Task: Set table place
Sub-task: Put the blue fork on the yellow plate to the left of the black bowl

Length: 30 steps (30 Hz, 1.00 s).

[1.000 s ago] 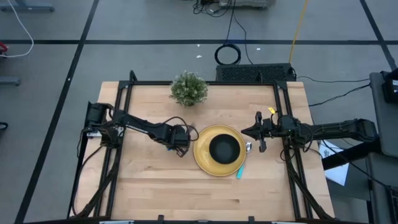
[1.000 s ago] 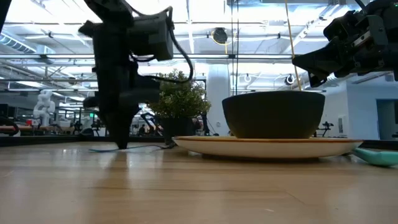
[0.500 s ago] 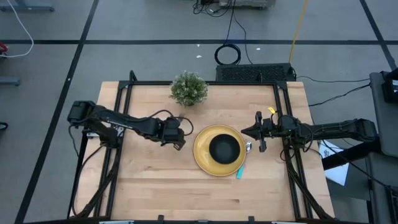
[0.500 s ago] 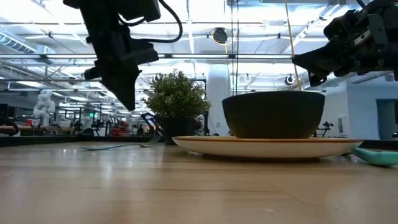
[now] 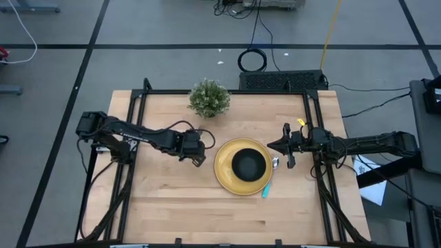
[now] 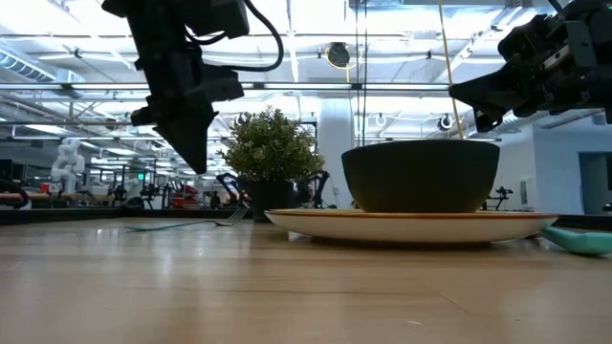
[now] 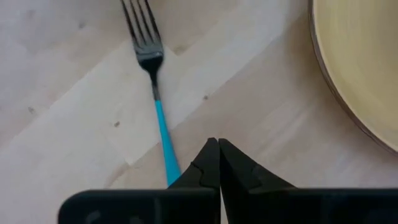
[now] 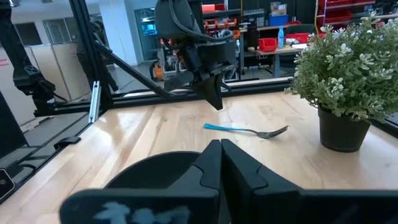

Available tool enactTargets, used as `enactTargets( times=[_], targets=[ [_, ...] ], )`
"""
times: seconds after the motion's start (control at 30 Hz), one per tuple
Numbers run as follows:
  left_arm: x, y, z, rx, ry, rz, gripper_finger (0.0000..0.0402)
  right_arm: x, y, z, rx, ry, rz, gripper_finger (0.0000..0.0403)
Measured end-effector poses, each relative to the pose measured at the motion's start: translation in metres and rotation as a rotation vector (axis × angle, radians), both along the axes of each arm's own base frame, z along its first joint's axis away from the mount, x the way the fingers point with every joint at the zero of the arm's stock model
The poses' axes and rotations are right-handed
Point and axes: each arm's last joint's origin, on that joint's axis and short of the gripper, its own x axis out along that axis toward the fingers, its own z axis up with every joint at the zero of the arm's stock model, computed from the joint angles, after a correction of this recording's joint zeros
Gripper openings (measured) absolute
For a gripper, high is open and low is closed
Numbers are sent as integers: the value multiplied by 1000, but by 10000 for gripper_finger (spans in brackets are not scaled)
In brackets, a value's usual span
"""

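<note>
Hovering: left gripper (image 6: 196,162) closed above fork (image 7: 152,93) | right gripper (image 5: 275,146) beside plate (image 5: 224,172)

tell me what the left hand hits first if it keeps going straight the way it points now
Probably the fork: the shut left hand points down at the table, over the blue handle. Depth is unclear, so possibly bare wood beside it.

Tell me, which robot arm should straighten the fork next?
Probably the left. Its gripper hangs shut just above the fork, which lies on the table beside the yellow plate. The right gripper, also shut, waits across the plate, with the black bowl between.
</note>
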Motion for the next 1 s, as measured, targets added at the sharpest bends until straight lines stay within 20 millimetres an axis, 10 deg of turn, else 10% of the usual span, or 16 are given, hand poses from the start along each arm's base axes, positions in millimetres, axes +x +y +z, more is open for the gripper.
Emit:
enactTargets(
  times=[0.27, 0.77, 1.0],
  targets=[
    [0, 8, -5, -10, 66, -50, 34, 0, 0, 0, 8, 0, 0, 0],
    [8, 33, -58, -111, 319, -40, 255, 0, 0, -1, 8, 5, 0, 0],
    [7, 39, -58, -118, 327, -50, 290, 0, 0, 0, 8, 4, 0, 0]
  ],
)
